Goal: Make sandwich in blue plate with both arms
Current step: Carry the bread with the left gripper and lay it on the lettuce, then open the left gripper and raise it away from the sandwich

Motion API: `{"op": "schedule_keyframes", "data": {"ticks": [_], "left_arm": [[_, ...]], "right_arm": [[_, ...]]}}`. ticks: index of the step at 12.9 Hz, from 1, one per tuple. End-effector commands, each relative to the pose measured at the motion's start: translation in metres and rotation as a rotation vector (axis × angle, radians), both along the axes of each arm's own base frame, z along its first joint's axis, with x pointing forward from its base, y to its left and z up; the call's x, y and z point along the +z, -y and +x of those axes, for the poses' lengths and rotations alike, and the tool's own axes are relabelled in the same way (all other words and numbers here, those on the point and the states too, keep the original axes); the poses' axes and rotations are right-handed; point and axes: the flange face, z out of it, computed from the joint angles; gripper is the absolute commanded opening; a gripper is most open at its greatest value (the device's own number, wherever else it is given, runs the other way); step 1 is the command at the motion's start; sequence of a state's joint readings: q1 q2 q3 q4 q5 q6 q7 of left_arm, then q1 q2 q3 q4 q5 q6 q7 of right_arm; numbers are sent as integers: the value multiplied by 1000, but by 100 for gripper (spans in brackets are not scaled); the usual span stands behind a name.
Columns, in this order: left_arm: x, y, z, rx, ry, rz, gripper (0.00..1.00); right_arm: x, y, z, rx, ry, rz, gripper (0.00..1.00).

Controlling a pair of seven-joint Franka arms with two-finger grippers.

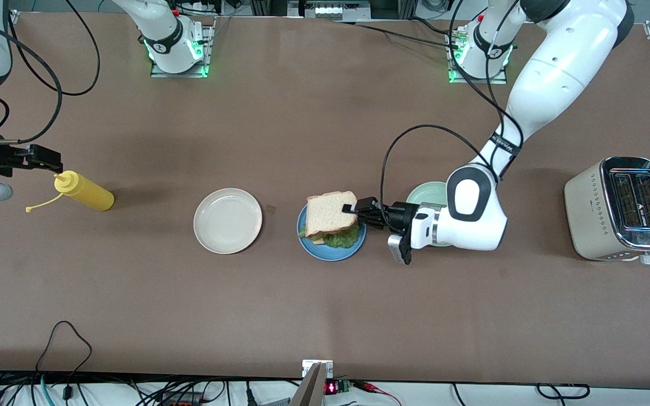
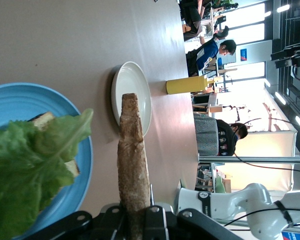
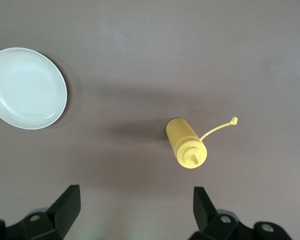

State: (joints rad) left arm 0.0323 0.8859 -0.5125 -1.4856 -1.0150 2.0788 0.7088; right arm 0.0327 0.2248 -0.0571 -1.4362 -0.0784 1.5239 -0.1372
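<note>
**Tan bread slice held over the blue plate, ready to go down**

Tan and brown-crusted, the top bread slice is pinched at one edge by the left gripper, whose fingers are closed tight on it. The slice hangs tilted over the blue plate. On this plate the lettuce leaf already lies on the lower bread slice.

The relation that matters: in the front view the plate centre is at about 8 o'clock from the left gripper, almost directly under the held slice. The free edge of the slice points toward 9 o'clock, away from the wrist, and its flat face is tilted, not level, above the lettuce. I judge that the next move needs a lowering and a levelling before release.

The right gripper waits with its fingers wide apart and empty, above the yellow mustard bottle, well apart from the plate. The left arm is clearly the nearer one.
</note>
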Motion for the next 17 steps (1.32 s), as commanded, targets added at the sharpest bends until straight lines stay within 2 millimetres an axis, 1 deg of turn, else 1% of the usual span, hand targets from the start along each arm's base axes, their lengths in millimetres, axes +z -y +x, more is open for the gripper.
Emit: {"op": "schedule_keyframes", "data": {"ticks": [1, 2, 3, 4, 5, 6, 7, 8, 9, 10, 12, 13, 14, 15, 17], "left_arm": [[-27, -2, 1, 15, 24, -41, 1], [-34, -3, 1, 20, 22, -36, 2], [-40, -5, 1, 31, 23, -26, 6], [-51, -4, 0, 36, 13, -20, 12], [-59, 2, -4, 39, 11, -8, 29], [-64, 3, -3, 45, 21, 14, 53], [-65, 1, -1, 54, 43, 27, 100], [-62, -2, 1, 48, 74, 24, 100], [-55, -9, 6, 49, 107, 26, 100], [-40, -19, 14, 48, 143, 51, 100], [-13, -40, 23, -4, 195, 124, 100], [-5, -50, 24, -47, 187, 146, 100], [6, -63, 26, -103, 197, 206, 100], [20, -71, 26, -153, 208, 268, 100], [53, -87, 18, -286, 204, 451, 100]], "right_arm": [[4, -6, -14, -7, 2, -6, 100], [4, -5, -14, -22, 7, 33, 100], [5, -5, -11, -29, 23, 64, 100], [6, -5, -9, -21, 36, 59, 100], [7, -6, -7, -15, 55, 57, 100], [8, -6, -5, -10, 70, 55, 100], [9, -5, -4, -5, 78, 40, 100], [9, -4, -4, -4, 77, 30, 100], [9, -3, -4, -4, 78, 30, 100], [9, -3, -4, -5, 78, 30, 100], [9, -8, -4, 4, 77, 31, 100], [9, -7, -4, 2, 77, 31, 100], [9, -8, -4, 4, 77, 31, 100], [9, -9, -4, 7, 76, 31, 100], [9, -8, -4, 5, 76, 31, 100]]}}
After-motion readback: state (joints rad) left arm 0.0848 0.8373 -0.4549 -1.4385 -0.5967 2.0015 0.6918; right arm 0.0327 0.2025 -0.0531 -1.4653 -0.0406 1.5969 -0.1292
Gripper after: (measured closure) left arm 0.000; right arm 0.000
